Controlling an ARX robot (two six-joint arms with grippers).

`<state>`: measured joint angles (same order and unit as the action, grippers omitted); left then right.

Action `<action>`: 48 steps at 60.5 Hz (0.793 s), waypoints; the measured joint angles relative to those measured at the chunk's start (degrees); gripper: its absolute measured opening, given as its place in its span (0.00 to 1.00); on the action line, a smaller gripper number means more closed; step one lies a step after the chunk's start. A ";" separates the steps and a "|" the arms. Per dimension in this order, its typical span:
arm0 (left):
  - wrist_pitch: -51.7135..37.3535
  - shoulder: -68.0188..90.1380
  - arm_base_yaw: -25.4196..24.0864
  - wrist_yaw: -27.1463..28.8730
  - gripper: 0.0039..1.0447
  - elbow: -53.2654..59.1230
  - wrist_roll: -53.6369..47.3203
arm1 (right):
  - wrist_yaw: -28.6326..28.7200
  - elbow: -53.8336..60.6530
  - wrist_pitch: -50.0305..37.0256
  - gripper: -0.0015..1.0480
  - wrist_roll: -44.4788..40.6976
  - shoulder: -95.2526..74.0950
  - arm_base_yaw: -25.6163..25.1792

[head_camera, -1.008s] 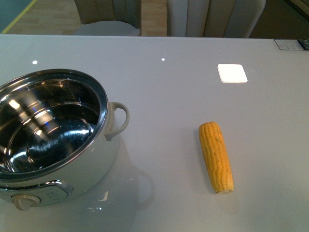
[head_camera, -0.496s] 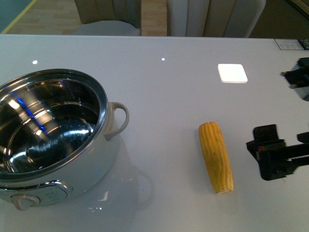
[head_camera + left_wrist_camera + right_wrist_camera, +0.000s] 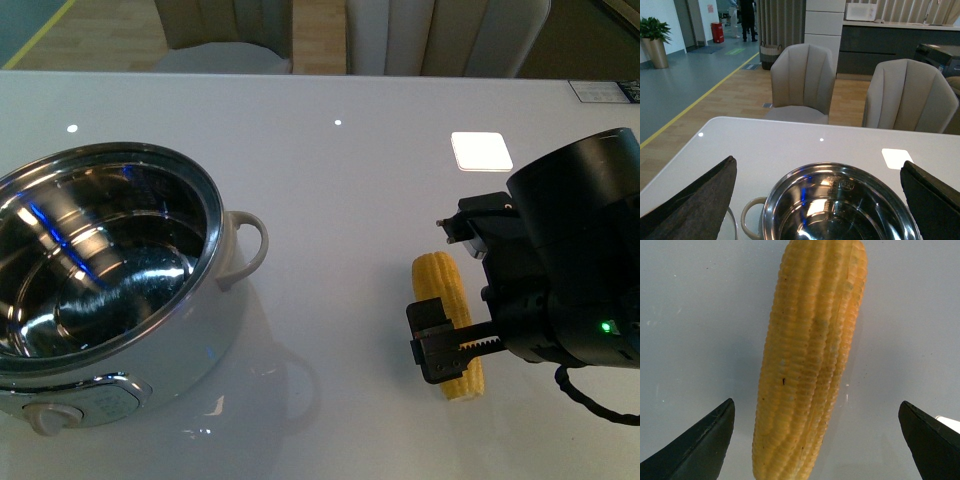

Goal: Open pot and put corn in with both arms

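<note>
The white pot (image 3: pixel 215 310) stands at the table's left with no lid on it, its steel inside bare and its loop handle (image 3: pixel 248 248) facing the corn. The yellow corn (image 3: pixel 434 275) lies on the table to its right, tapered end nearer me. My right gripper (image 3: pixel 442 290) hangs open over the corn with one finger on each side. In the right wrist view the corn (image 3: pixel 810 365) runs between the spread fingertips of the right gripper (image 3: pixel 816 404), apart from both. In the left wrist view my left gripper (image 3: pixel 817 165) is open above the pot (image 3: pixel 840 166); this gripper does not show in the front view.
The white table (image 3: pixel 330 190) carries a bright square patch (image 3: pixel 481 151) behind the corn and a dark label (image 3: pixel 605 92) at its far right edge. Beige chairs (image 3: pixel 440 35) stand beyond the far edge. The bulky right arm (image 3: pixel 580 260) hides the table's right side.
My right arm has come in from the right and now hangs over the corn with its fingers either side. The pot and the corn lie where they were.
</note>
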<state>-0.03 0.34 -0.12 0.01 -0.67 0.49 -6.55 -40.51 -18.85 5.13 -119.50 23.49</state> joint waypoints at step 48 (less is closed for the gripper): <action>0.00 0.00 0.00 0.00 0.94 0.00 0.00 | 4.35 -2.12 1.22 0.31 -3.28 -5.01 0.24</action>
<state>-0.03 0.34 -0.12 0.01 -0.67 0.49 -2.20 -42.63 -17.63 1.85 -124.51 23.73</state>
